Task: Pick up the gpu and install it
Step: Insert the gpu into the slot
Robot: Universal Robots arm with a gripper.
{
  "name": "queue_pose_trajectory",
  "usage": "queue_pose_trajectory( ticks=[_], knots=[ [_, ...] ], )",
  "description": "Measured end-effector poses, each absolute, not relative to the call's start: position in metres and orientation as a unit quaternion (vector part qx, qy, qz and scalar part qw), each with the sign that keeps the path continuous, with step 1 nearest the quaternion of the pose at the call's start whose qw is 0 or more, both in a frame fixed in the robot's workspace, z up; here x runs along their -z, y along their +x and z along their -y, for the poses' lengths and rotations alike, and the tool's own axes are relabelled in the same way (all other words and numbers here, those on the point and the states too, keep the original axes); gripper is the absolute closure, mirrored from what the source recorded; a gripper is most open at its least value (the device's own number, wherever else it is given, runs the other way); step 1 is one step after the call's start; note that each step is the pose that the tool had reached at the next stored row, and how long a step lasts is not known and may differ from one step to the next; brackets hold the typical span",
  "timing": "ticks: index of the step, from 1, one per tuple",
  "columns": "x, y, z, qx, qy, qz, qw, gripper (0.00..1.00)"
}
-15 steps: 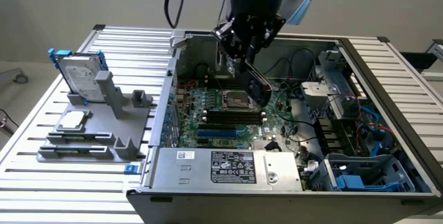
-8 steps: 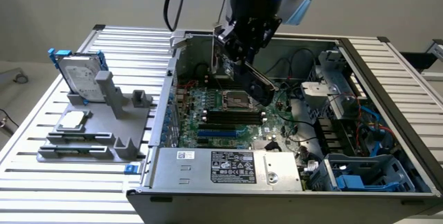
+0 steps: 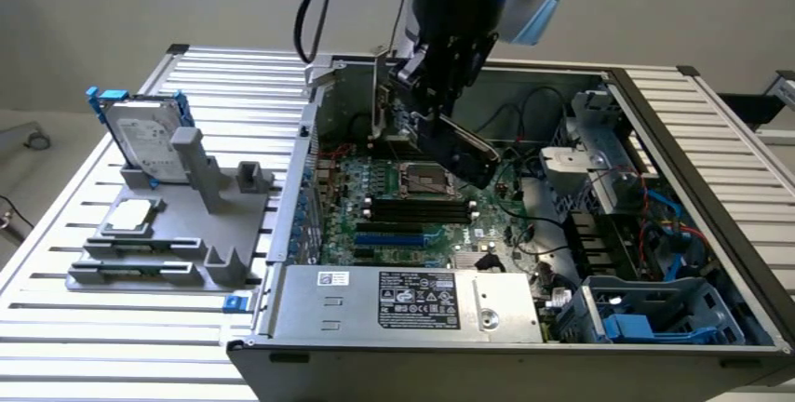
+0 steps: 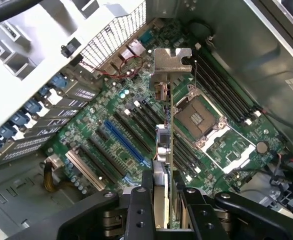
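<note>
Tool [image 4: 165,202] clamping gpu [image 4: 165,145], wrist view revealing silver bracket [image 4: 172,62] over motherboard [image 4: 89,122]

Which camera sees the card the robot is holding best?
The exterior view: the gpu shows its black flat side, tilted over the motherboard in the gripper. The wrist view sees it edge-on, mostly its silver bracket.

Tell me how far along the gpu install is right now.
Done: the pickup. The gpu is clamped edge-on in the gripper, inside the open case. In hand: the card hangs tilted above the motherboard and appears clear of it. Left: seating. Its lower edge is not in any of the expansion slots yet.
</note>
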State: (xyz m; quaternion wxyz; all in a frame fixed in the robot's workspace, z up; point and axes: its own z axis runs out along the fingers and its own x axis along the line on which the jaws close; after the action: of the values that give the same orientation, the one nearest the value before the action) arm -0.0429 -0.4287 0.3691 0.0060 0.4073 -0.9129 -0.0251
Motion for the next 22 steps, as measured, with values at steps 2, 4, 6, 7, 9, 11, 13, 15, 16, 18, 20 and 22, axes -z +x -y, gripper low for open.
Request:
queue_pose_trajectory(
  ticks=[2,4,6,7,9,11,13,15,16,18,20,22],
  knots=[
    [-0.3682,-0.0429,0.4287,0.025,0.424,0.905,0.006,0.73],
    [-0.3673,-0.0429,0.4287,0.025,0.440,0.898,0.007,0.73],
    [-0.3665,-0.0429,0.4287,0.025,0.456,0.890,0.007,0.73],
    [-0.3661,-0.0429,0.4287,0.025,0.464,0.885,0.008,0.73],
    [-0.3652,-0.0429,0.4287,0.025,0.481,0.877,0.008,0.73],
    [-0.3643,-0.0429,0.4287,0.024,0.496,0.868,0.008,0.73],
    [-0.3635,-0.0429,0.4287,0.024,0.512,0.859,0.009,0.73],
    [-0.3626,-0.0429,0.4287,0.024,0.527,0.849,0.009,0.73],
    [-0.3622,-0.0429,0.4287,0.024,0.535,0.844,0.010,0.73],
    [-0.3613,-0.0429,0.4287,0.024,0.551,0.834,0.010,0.73],
    [-0.3604,-0.0429,0.4287,0.024,0.565,0.825,0.010,0.73],
    [-0.3593,-0.0429,0.4287,0.023,0.581,0.814,0.011,0.73]
  ],
)
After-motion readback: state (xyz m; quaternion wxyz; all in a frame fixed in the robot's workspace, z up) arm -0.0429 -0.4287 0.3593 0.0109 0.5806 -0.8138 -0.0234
